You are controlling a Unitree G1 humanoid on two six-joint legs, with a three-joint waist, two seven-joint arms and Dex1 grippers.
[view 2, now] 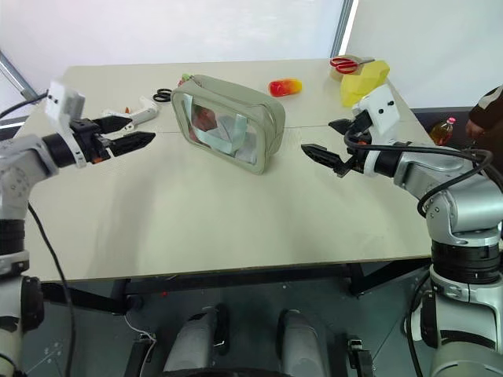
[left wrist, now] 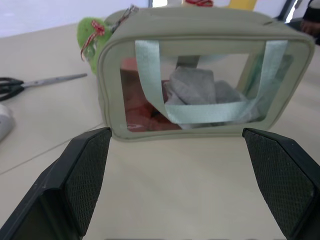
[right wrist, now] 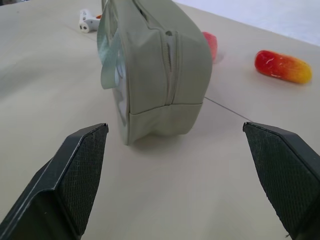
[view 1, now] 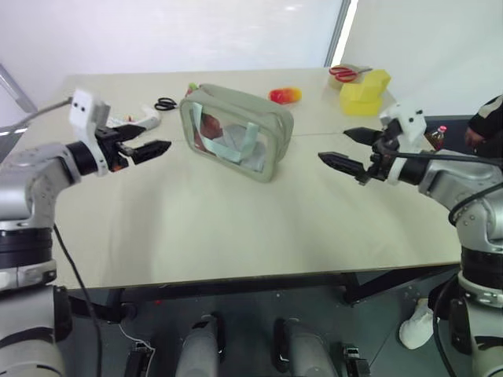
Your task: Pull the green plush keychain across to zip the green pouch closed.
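Both grippers, left and right, are hovering with textured black jaws apart, holding nothing. Soft sage green pouch is sitting toward the worktop's far edge, fuzzy green plush keychain dangling at its far-left end.

Bright, even light; soft shadows.

Head pair looks down over table; wrist cams flank green pouch close.
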